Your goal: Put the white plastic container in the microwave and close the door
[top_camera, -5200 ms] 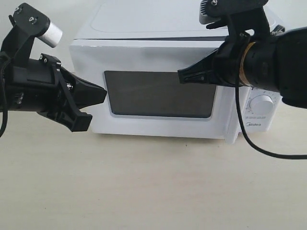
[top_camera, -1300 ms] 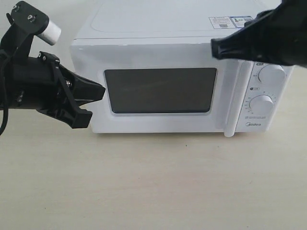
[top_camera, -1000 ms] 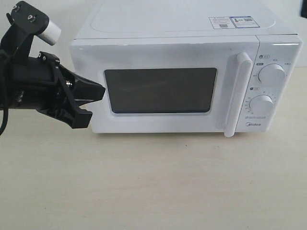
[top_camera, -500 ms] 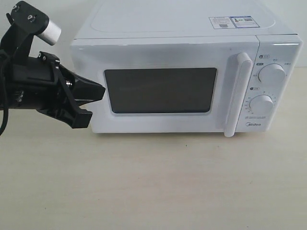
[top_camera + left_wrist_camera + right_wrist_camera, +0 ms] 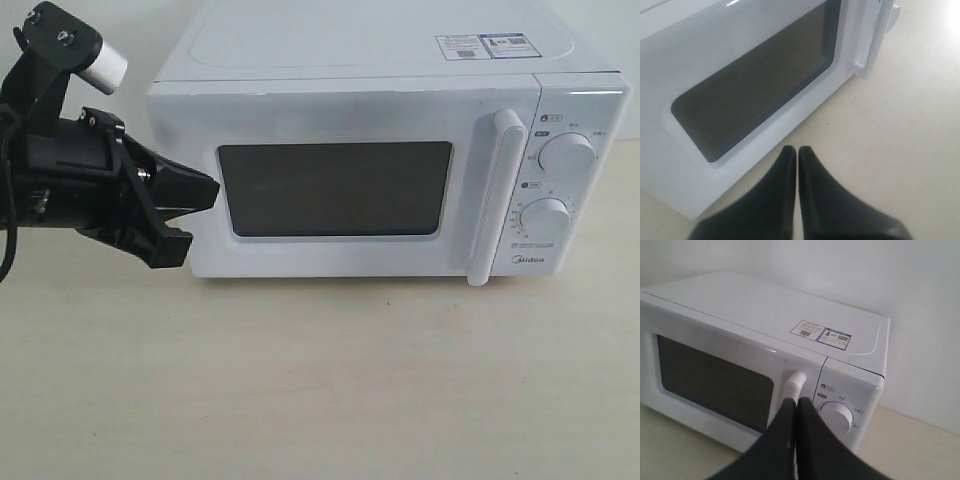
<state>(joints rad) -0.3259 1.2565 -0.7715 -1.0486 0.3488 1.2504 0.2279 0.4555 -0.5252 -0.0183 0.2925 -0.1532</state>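
- Left gripper: fingers pressed together, holding nothing, just beside the left front corner of the microwave.
- Right gripper: also closed and empty, apart from the microwave and pointing toward the handle.
- Door: sits flush; its upright handle is on the right arm's side.
- Container: not visible anywhere; the dark window shows nothing inside.

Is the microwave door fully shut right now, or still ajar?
Shut. The door lies flush with the knob panel, and no gap shows beside its handle in any view.
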